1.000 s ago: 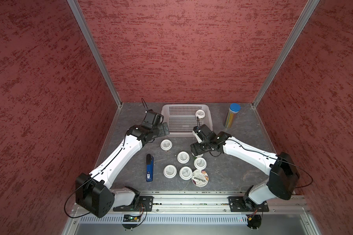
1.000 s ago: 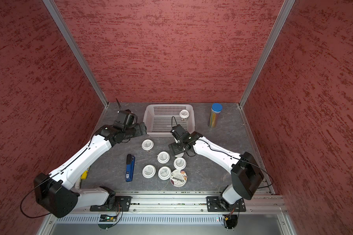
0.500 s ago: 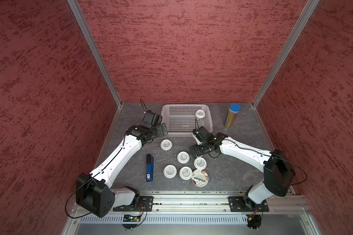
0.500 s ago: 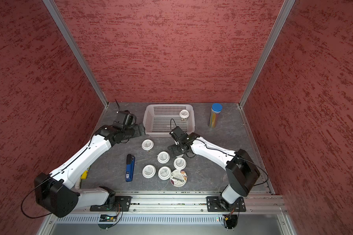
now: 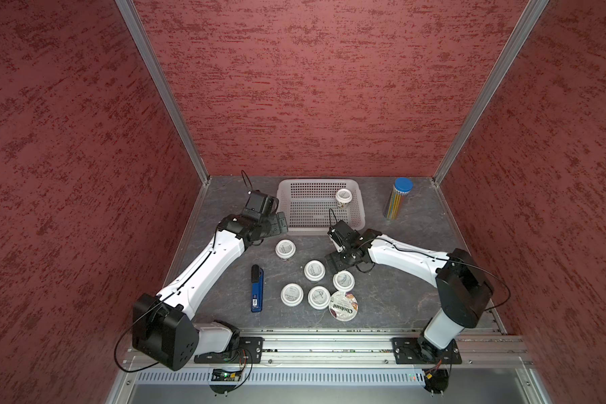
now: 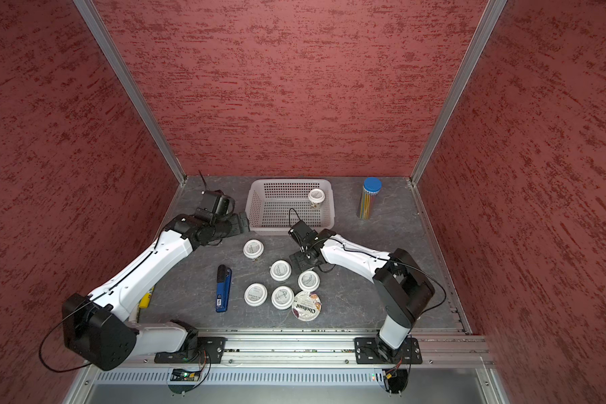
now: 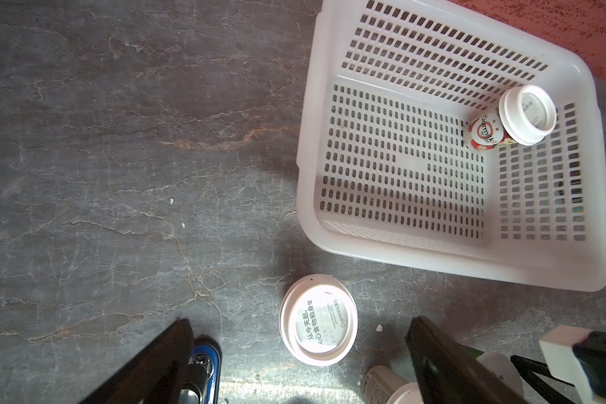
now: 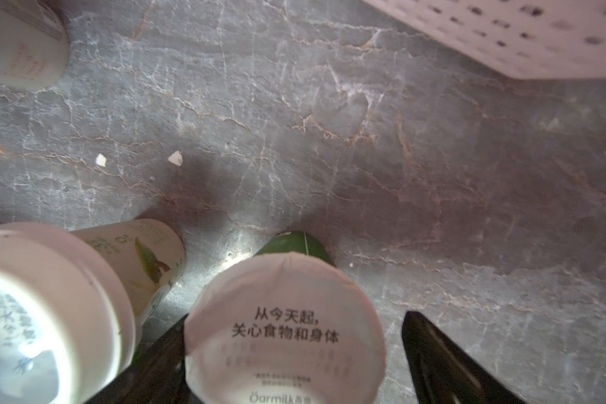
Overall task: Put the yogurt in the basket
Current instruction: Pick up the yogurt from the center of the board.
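Basket [image 5: 321,229]: it sits at 12 o'clock on the table [image 5: 399,297], and one cup [image 5: 343,197] already stands in its 2 o'clock corner.
Yogurt outside: five small lidded cups [image 5: 291,294] and the Chobani cup [image 5: 343,306] cluster at 6 o'clock from the basket.
Right gripper [image 5: 336,265]: your jaws stand wide on either side of a foil-topped green cup [image 8: 284,335] and do not pinch it. You are probably low so as to grip its body.
Left gripper [image 5: 281,224]: it is spread wide and empty at the basket's 8 o'clock corner, facing the nearest lidded cup [image 7: 317,320], probably its next pick.
Risk: a neighbouring lidded cup [image 8: 49,297] sits just beside your left jaw, so closing may nudge it.
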You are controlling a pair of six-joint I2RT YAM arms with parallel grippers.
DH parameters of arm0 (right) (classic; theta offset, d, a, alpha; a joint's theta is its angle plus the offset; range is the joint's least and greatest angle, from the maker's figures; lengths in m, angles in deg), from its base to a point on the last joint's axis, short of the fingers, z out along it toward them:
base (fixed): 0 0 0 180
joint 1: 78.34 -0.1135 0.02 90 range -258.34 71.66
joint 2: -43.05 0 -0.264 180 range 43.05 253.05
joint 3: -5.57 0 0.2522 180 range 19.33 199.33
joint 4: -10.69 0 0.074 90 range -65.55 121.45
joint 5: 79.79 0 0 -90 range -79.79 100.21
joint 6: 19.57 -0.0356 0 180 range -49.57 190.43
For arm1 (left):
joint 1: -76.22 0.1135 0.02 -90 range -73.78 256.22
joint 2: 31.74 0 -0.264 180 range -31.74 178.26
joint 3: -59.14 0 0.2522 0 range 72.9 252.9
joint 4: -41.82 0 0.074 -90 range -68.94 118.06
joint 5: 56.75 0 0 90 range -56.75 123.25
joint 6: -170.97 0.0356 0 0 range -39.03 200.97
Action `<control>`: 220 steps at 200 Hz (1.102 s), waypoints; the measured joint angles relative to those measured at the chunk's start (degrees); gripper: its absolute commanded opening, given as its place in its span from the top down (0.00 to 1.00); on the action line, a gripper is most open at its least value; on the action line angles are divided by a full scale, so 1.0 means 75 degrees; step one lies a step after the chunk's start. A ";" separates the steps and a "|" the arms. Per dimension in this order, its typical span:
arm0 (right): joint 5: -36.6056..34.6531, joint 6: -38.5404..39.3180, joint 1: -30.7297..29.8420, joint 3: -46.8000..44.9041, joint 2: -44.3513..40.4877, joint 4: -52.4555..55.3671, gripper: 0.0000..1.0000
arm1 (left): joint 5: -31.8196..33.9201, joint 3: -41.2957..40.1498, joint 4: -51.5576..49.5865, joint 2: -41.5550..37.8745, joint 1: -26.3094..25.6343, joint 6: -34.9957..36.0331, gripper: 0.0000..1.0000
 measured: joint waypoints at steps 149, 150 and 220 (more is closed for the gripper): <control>-0.0274 0.0026 0.0000 0.0000 0.0058 0.0006 0.24 | -0.0210 -0.0073 0.0026 0.0064 0.0000 -0.0006 0.00; -0.0274 0.0026 0.0000 0.0000 0.0058 0.0003 0.24 | -0.0213 -0.0073 0.0026 0.0064 0.0000 -0.0006 0.00; -0.0353 0.0032 0.0000 0.0017 0.0055 0.0047 0.25 | -0.0329 -0.0073 0.0023 0.0064 0.0000 -0.0003 0.00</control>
